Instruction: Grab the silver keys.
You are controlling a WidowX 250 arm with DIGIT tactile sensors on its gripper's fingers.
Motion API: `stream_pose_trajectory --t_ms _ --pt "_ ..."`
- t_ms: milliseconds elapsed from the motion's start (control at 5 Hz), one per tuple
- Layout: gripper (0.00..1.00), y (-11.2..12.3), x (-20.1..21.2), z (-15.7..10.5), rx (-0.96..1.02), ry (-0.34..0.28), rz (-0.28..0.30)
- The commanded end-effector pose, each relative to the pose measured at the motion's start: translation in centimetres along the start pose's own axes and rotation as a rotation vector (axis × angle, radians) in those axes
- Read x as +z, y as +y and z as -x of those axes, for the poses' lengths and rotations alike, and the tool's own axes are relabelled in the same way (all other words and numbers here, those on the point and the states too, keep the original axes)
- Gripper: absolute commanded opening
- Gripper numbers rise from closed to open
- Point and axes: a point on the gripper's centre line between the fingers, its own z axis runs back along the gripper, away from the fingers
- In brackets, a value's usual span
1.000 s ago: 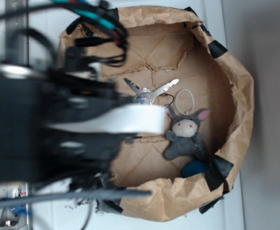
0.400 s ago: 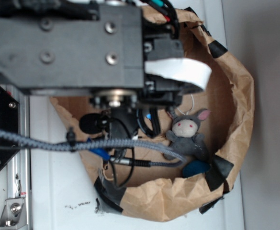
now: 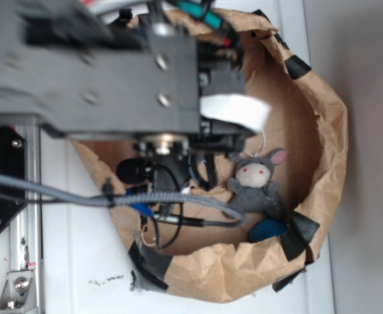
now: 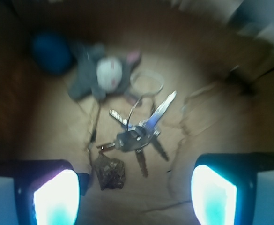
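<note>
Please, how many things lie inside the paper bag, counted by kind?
Bunch of silver keys: 1
Grey plush bunny: 1
Brown rock-like lump: 1
Blue round thing: 1
Total: 4

Overhead exterior; close downward wrist view.
</note>
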Motion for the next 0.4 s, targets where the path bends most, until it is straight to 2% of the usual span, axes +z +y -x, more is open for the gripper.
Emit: stream_pose_trajectory --t_ms 0,200 --pt "1.00 -0.99 -5.23 -1.50 0.006 -0.050 -0.065" --pt "1.00 -0.24 -5.40 -2.32 0.038 -0.069 -0.013"
